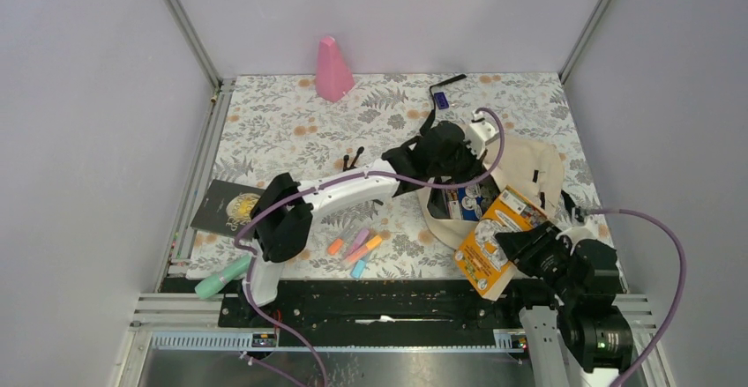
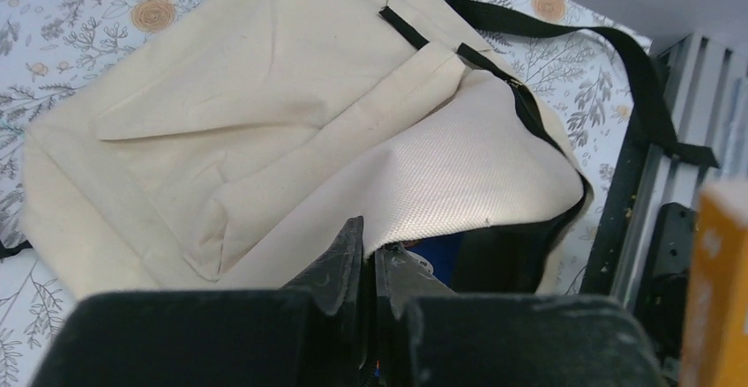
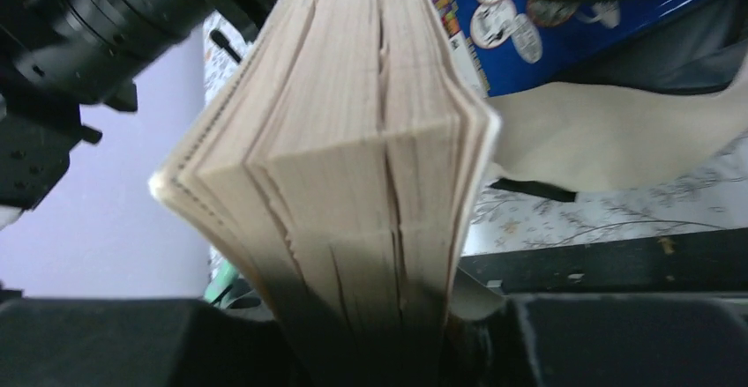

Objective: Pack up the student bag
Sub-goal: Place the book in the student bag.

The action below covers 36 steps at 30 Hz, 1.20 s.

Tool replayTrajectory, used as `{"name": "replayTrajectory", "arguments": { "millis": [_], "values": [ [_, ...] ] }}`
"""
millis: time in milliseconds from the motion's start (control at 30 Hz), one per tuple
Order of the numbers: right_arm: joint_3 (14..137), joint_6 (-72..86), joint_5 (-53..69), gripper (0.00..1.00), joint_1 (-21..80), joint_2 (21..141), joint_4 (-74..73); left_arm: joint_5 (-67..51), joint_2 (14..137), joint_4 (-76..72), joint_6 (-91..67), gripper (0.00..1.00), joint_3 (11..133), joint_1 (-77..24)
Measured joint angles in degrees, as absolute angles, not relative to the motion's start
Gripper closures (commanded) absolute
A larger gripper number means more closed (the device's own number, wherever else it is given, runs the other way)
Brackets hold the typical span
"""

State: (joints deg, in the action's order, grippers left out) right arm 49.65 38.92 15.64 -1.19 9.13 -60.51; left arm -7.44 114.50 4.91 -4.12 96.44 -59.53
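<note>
Loading step: right fingers [image 3: 600, 338] clamp orange book [image 1: 494, 237] at bag [image 1: 538, 162] mouth, frame right-centre. Left fingers [image 2: 340, 259] pinch the rim open. Next: slide it in beside blue book [image 1: 463, 202].

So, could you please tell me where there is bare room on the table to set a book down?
The floral cloth is bare at far left, between the pink cone and the black booklet. A smaller patch lies behind the student bag. Near right is crowded: that bag, orange book in the right gripper.
</note>
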Motion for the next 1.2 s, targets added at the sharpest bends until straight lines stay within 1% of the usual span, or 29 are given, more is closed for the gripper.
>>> {"name": "replayTrajectory", "arguments": {
  "millis": [100, 267, 433, 667, 867, 967, 1200],
  "values": [
    [45.87, 41.19, 19.92, 1.0, -1.19, 8.6, -58.72, -10.02, 114.83, 5.52, -6.81, 1.0, 97.56, -57.76],
    [35.86, 46.28, 25.12, 1.0, -1.19, 7.38, -53.54, -13.17, 114.83, 5.93, -9.65, 1.0, 97.91, -55.9],
    [26.17, 53.28, 29.65, 1.0, -1.19, 6.02, -45.1, -14.87, 114.83, 6.22, -11.05, 1.0, 98.21, -55.51],
    [21.71, 59.33, 31.05, 1.0, -1.19, 4.64, -39.13, -16.34, 114.83, 5.96, -12.64, 1.0, 98.98, -55.48],
    [17.98, 65.19, 29.52, 1.0, -1.19, 1.78, -36.01, -17.87, 114.83, 5.17, -14.55, 1.0, 99.09, -55.4],
    [15.64, 68.97, 26.94, 1.0, -1.19, 1.48, -33.95, -18.33, 114.72, 4.19, -15.35, 1.0, 99.09, -55.4],
    [15.44, 73.49, 19.22, 1.0, -1.19, 1.43, -29.39, -18.81, 114.37, 2.81, -17.02, 1.0, 99.55, -55.24]
  ]
}}
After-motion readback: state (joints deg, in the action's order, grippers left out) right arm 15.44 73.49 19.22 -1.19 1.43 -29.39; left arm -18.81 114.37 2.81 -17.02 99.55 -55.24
